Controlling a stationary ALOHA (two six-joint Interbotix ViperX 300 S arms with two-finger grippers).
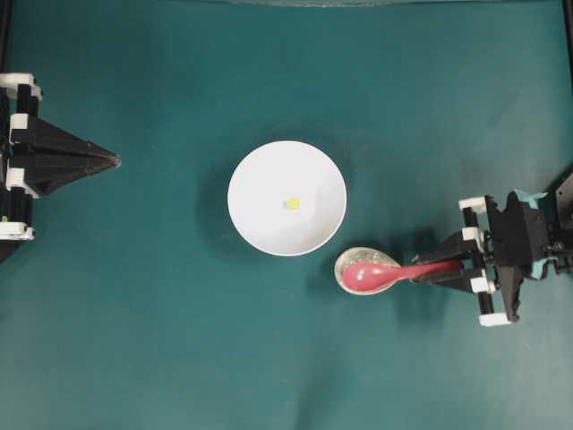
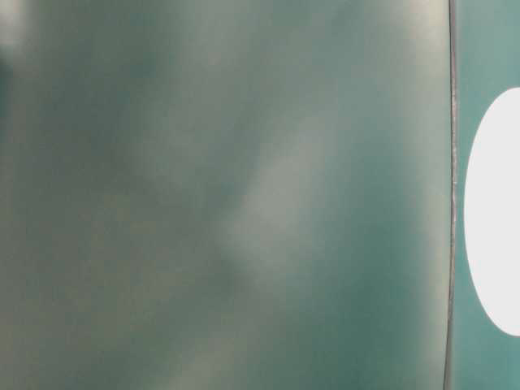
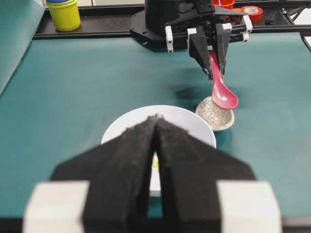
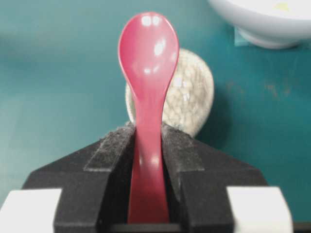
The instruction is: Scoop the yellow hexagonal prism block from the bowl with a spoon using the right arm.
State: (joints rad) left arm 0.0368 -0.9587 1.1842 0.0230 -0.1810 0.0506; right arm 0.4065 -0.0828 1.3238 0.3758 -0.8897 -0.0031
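Note:
The white bowl [image 1: 260, 179] sits mid-table with the tiny yellow hexagonal prism block [image 1: 292, 204] inside it. My right gripper [image 1: 445, 269] is shut on the handle of the pink-red spoon [image 1: 376, 275], to the bowl's right. In the right wrist view the spoon [image 4: 148, 73] sticks out past the gripper [image 4: 147, 128], its scoop lifted over a speckled dish [image 4: 192, 92]. The bowl [image 4: 262, 24] lies ahead to the right, with the block [image 4: 282, 6] just showing. My left gripper [image 1: 115, 161] rests shut at the left edge, pointing at the bowl [image 3: 131, 124].
The speckled beige dish [image 1: 345, 264] lies against the bowl's lower right side, under the spoon's scoop. A yellow cup [image 3: 64, 13] and red tape rolls [image 3: 251, 10] stand behind the right arm's base. The table-level view is a blur, with only the bowl [image 2: 496, 211] showing.

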